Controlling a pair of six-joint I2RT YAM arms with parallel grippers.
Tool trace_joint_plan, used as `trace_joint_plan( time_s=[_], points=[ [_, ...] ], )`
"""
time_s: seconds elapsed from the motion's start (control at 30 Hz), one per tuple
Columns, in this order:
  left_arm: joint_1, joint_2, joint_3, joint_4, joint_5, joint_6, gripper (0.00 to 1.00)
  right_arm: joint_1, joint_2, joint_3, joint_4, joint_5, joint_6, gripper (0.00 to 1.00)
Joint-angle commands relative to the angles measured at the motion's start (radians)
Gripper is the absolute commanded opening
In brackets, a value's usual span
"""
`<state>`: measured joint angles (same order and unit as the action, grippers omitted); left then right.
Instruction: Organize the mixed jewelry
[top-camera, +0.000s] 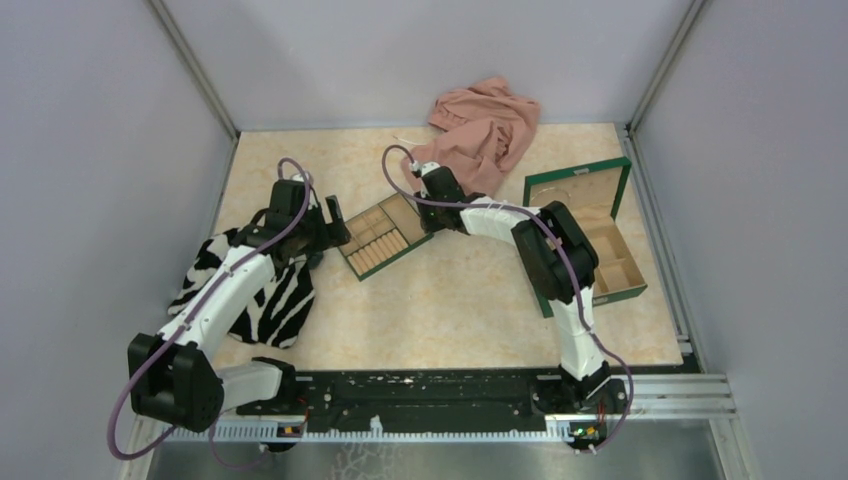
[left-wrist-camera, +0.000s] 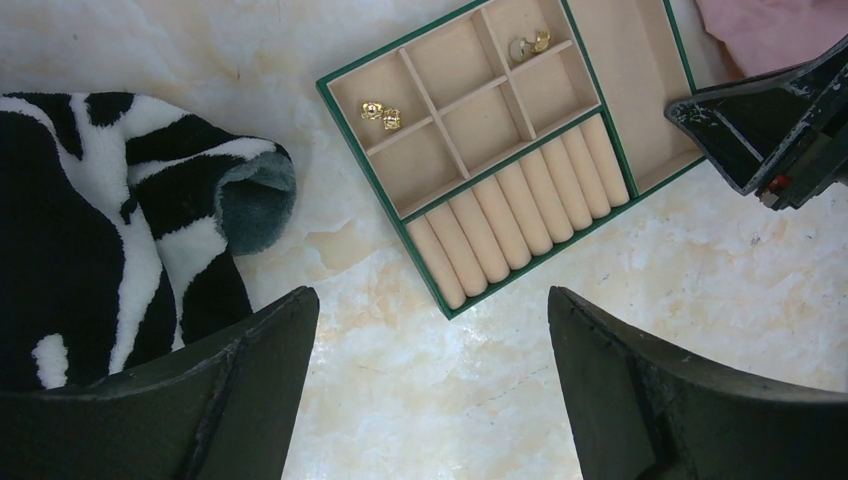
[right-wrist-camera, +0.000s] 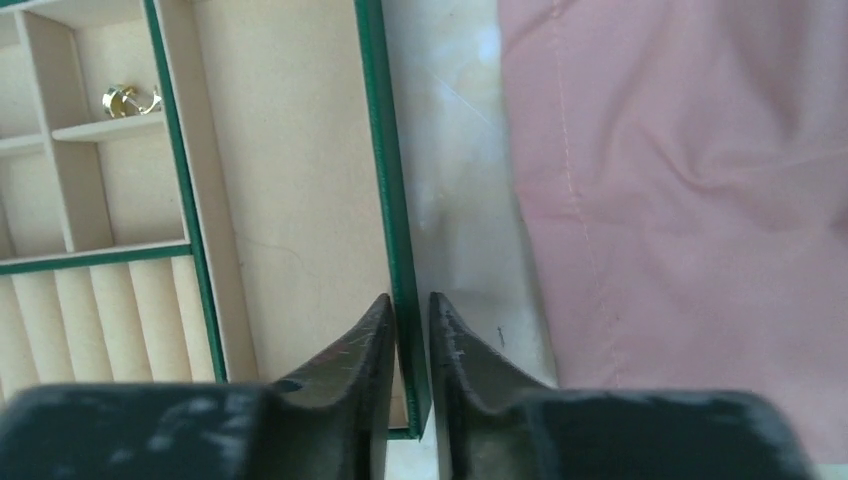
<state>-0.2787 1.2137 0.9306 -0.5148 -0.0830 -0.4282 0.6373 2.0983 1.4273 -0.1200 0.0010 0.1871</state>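
The small green-edged slotted tray (top-camera: 352, 257) lies mid-table, with padded rolls and square compartments. Of the mixed jewelry, a gold pair (left-wrist-camera: 380, 112) sits in one compartment and a gold-and-pale piece (left-wrist-camera: 530, 45) in another; the same piece (right-wrist-camera: 125, 98) also shows in the right wrist view. My right gripper (right-wrist-camera: 410, 300) straddles the tray's green side wall (right-wrist-camera: 378, 150), one finger inside the long compartment and one outside, pinching it. It also shows at the tray's far corner (top-camera: 432, 215). My left gripper (left-wrist-camera: 430, 295) hovers wide open over bare table beside the tray's near corner (left-wrist-camera: 384, 200), holding nothing.
A zebra-patterned cloth (top-camera: 250, 290) lies under the left arm, close to the tray's left side. A pink cloth (top-camera: 485, 130) is bunched at the back, just beyond the right gripper. A green wooden compartment box (top-camera: 590, 240) stands open at the right.
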Motion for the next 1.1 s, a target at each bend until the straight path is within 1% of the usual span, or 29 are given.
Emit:
trace_joint_plan(
  time_s=[0.0, 0.03, 0.07, 0.2, 0.37, 0.5, 0.63, 0.67, 0.73, 0.8, 0.83, 0.9, 0.93, 0.97, 1.07],
  points=[
    [0.004, -0.016, -0.02, 0.019, 0.022, 0.011, 0.91, 0.011, -0.025, -0.004, 0.023, -0.004, 0.015, 0.11],
    [0.005, -0.016, -0.022, 0.023, 0.023, 0.011, 0.91, 0.012, -0.039, -0.017, 0.023, -0.004, 0.012, 0.04],
    [0.004, -0.012, -0.022, 0.024, 0.025, 0.011, 0.91, 0.011, -0.057, -0.03, 0.021, -0.004, 0.002, 0.0],
    [0.005, 0.006, -0.016, 0.029, 0.056, 0.03, 0.91, 0.01, -0.162, -0.116, 0.019, 0.013, -0.07, 0.0],
    [0.004, 0.064, 0.002, 0.008, 0.098, 0.095, 0.9, 0.009, -0.318, -0.319, 0.018, 0.004, -0.149, 0.0],
    [0.003, 0.101, 0.003, 0.037, 0.212, 0.113, 0.87, 0.009, -0.437, -0.46, -0.037, 0.009, -0.143, 0.0],
    [0.003, 0.108, -0.005, 0.084, 0.259, 0.105, 0.87, 0.008, -0.566, -0.607, -0.046, 0.039, -0.084, 0.0],
    [0.003, 0.11, -0.004, 0.09, 0.265, 0.105, 0.87, 0.009, -0.596, -0.632, -0.049, 0.035, -0.069, 0.04],
    [0.003, 0.12, 0.002, 0.094, 0.269, 0.105, 0.87, 0.008, -0.655, -0.665, -0.061, 0.007, -0.029, 0.23],
    [0.003, 0.131, 0.013, 0.091, 0.269, 0.112, 0.87, 0.008, -0.736, -0.681, -0.079, -0.037, -0.006, 0.3],
    [0.003, 0.137, 0.017, 0.087, 0.26, 0.117, 0.87, 0.009, -0.784, -0.678, -0.096, -0.047, 0.001, 0.35],
    [0.003, 0.141, 0.027, 0.073, 0.227, 0.131, 0.88, 0.008, -0.898, -0.665, -0.154, -0.022, 0.015, 0.41],
    [0.003, 0.143, 0.03, 0.069, 0.22, 0.137, 0.88, 0.008, -0.949, -0.661, -0.18, 0.007, 0.024, 0.45],
    [0.003, 0.144, 0.032, 0.066, 0.215, 0.143, 0.88, 0.008, -0.995, -0.658, -0.209, 0.061, 0.034, 0.46],
    [0.003, 0.143, 0.032, 0.071, 0.218, 0.145, 0.89, -0.01, -1.082, -0.672, -0.309, 0.302, 0.143, 0.45]
  ],
)
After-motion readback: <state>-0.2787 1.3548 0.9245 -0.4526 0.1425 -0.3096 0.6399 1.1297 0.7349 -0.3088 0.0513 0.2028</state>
